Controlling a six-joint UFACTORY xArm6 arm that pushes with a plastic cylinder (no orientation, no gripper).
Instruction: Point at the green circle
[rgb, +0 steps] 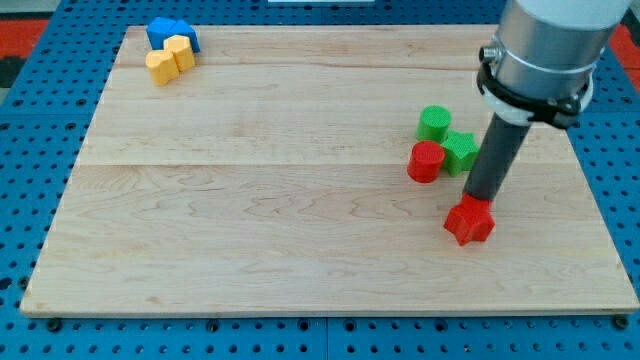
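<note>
On the wooden board: (250, 200) eight small blocks lie in two groups, well apart.
My tip: (480, 199) the dark rod's lower end meets the top of the red star block (469, 221); whether it touches or stands just behind it, I cannot tell.
Tool state: a bare rod, nothing to clench or release; it grasps nothing.
Green circle: (435, 123) at about 11 o'clock from my tip, near but apart from it.
Green star block: (460, 150) touching the green circle at its 4 o'clock, just beside the rod.
Red cylinder: (426, 161) at 6 o'clock of the green circle, touching the green star block.
Far corner, 10 o'clock of the board: two blue blocks (168, 32) with two yellow blocks (169, 59) pressed against them.
</note>
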